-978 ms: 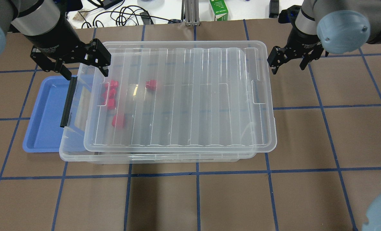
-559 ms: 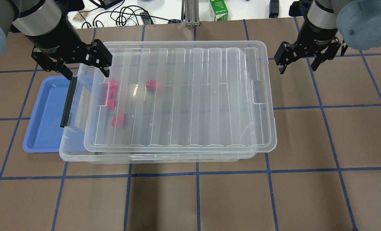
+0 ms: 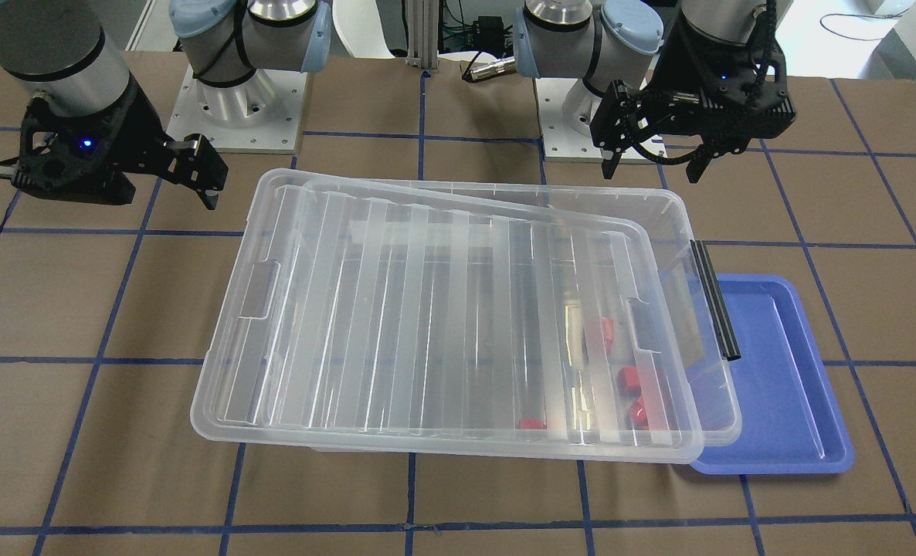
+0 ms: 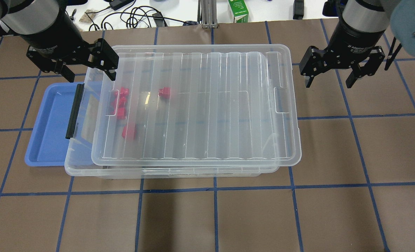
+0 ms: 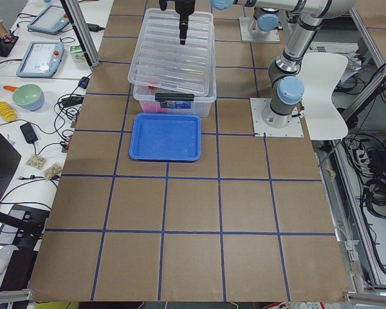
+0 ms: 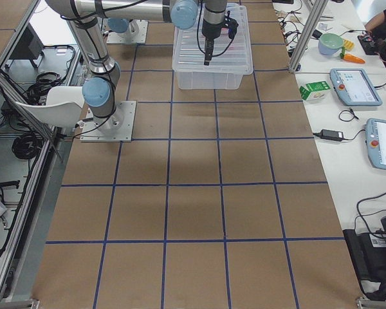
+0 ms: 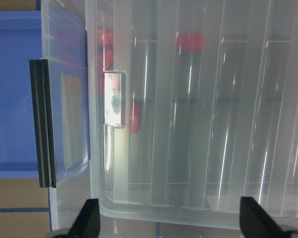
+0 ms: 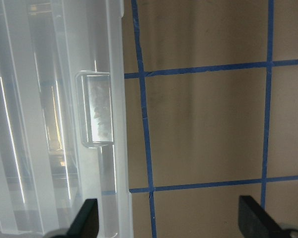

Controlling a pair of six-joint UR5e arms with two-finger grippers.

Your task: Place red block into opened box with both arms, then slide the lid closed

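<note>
The clear box [image 4: 85, 168] stands mid-table with the ribbed clear lid [image 4: 200, 105] lying on it, shifted toward my right so that a strip at the box's left end is uncovered. Several red blocks lie inside near that end, under the lid; one red block [image 4: 164, 92] sits apart from the others [image 4: 120, 112]. My left gripper [image 4: 89, 73] hangs open over the box's far-left corner, holding nothing. The left wrist view shows the lid's notch [image 7: 114, 99] below it. My right gripper [image 4: 328, 81] is open over bare table, just right of the lid's right edge [image 8: 120, 124].
A blue tray [image 4: 50, 129] lies beside the box's left end. A black handle bar [image 4: 74, 111] runs along that end. Beyond the table's far edge are a green carton [image 4: 238, 11] and cables [image 4: 137, 17].
My right gripper has moved up, away from the lid's far-right corner, and turned. The left gripper has drawn back slightly. Box, lid and blocks are unmoved.
</note>
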